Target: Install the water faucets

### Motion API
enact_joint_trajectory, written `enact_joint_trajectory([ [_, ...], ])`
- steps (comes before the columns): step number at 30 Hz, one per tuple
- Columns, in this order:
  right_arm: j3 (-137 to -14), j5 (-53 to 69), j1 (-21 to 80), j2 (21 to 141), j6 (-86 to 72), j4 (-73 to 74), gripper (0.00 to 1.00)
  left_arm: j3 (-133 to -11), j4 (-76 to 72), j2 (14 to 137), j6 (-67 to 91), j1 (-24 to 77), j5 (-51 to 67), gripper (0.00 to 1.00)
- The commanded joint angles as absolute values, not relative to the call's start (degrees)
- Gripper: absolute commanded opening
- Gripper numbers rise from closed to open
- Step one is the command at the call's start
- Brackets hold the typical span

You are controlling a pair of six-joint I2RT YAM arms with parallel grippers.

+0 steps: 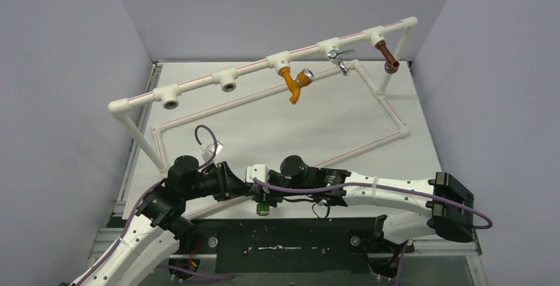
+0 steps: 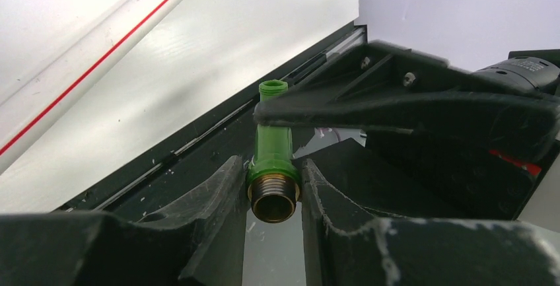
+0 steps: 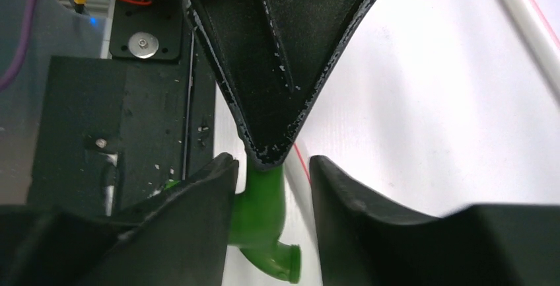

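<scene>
Lower centre of the frame: left fingers [image 2: 211, 200] clench the green faucet [image 2: 273, 150]; right fingers [image 3: 198, 213] straddle it, spread.

Faucet [image 2: 272, 157]: bright green body, brass-coloured threaded end. Left gripper [image 2: 271, 164]: black, flecked with white scuffs. Pipe frame [image 1: 254, 69]: white with a thin red stripe. Orange tap [image 1: 291, 84]; brown tap [image 1: 388, 57]. Cables [image 1: 297, 191]: purple. Table [image 1: 277, 127]: white.
</scene>
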State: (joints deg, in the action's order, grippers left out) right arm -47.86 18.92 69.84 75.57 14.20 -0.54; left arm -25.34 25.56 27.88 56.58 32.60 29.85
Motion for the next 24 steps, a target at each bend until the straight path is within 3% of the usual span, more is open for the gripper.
enact_joint_trajectory([
  [1, -45.9, 18.1, 70.2, 71.0, 15.2, -8.3, 0.50, -25.5, 21.5, 27.5, 57.7, 32.8, 32.3, 0.00],
  [5, -43.9, 17.8, 70.1, 67.2, 17.9, -8.9, 0.60, -25.3, 20.8, 27.9, 58.2, 32.7, 32.6, 0.00],
  [11, -40.9, 17.3, 70.1, 58.8, 24.7, -8.4, 0.66, -23.6, 16.7, 28.3, 61.0, 31.4, 34.9, 0.00],
  [24, -37.5, 16.3, 72.3, 44.3, 39.6, -0.3, 0.67, -20.2, -4.9, 31.0, 76.1, 25.0, 47.6, 0.00],
])
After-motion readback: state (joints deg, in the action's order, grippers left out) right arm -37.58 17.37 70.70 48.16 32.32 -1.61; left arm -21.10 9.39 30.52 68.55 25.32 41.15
